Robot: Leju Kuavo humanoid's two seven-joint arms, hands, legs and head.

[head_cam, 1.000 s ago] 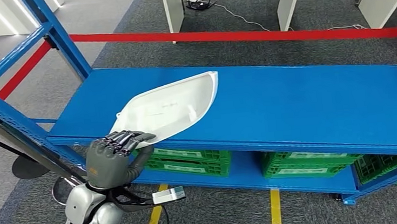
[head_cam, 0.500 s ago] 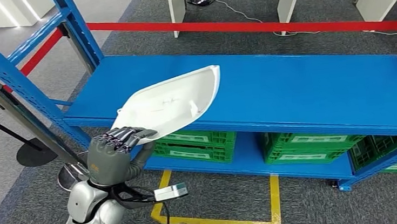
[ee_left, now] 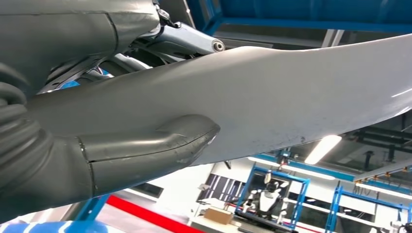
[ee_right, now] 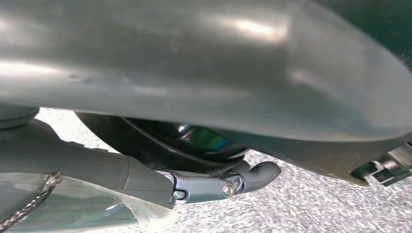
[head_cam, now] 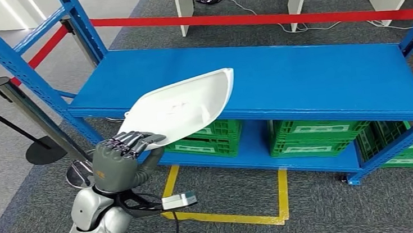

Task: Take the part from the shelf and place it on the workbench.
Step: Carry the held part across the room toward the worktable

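A white, shallow, boat-shaped part (head_cam: 183, 107) is held up off the blue shelf (head_cam: 314, 79), its far tip over the shelf's front edge. My left hand (head_cam: 119, 161) grips the part's near narrow end, fingers curled over the rim. In the left wrist view the thick grey thumb (ee_left: 160, 145) presses against the part's grey-white underside (ee_left: 291, 97). My right hand (ee_right: 204, 187) hangs over speckled floor, a dark finger (ee_right: 257, 172) extended with nothing in it.
Green crates (head_cam: 308, 138) sit on the shelf's lower level. A red barrier tape (head_cam: 252, 19) runs behind the shelf. A stanchion post (head_cam: 7, 91) with a round base (head_cam: 46, 153) stands at the left. Yellow floor lines (head_cam: 282, 200) mark the carpet in front.
The whole picture has shifted: the shelf sits higher and farther off and more floor shows, so the camera moved back. The left hand still holds the part the same way.
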